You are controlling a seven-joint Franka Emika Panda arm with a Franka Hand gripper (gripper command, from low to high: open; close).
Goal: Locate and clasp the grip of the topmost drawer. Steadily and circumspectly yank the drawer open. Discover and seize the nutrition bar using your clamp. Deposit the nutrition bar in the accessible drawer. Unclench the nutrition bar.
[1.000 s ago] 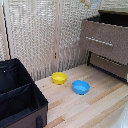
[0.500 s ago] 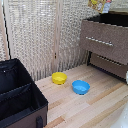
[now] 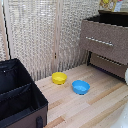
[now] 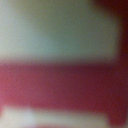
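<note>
Showing a wooden floor [image 3: 95, 107] before a pale woven screen [image 3: 45, 30], with the dark brown dresser [image 3: 107, 42] at the exterior view's right.

The topmost drawer [image 3: 106, 36], marked by its silver bar handle [image 3: 99, 41], stands pulled forward, its cavity open at the top. A black fabric bin [image 3: 17, 97] fills the exterior view's lower left; a blue bowl [image 3: 80, 86] and a yellow bowl [image 3: 59, 77] lie near each other on the floor between bin and dresser. No writing is legible. The wrist view gives only a blur of red and grey-green bands, but the jaws are partly open, most likely with something between them; whether it is the nutrition bar can't be told. As half a second ago, the dark shape above the drawer is visible.
</note>
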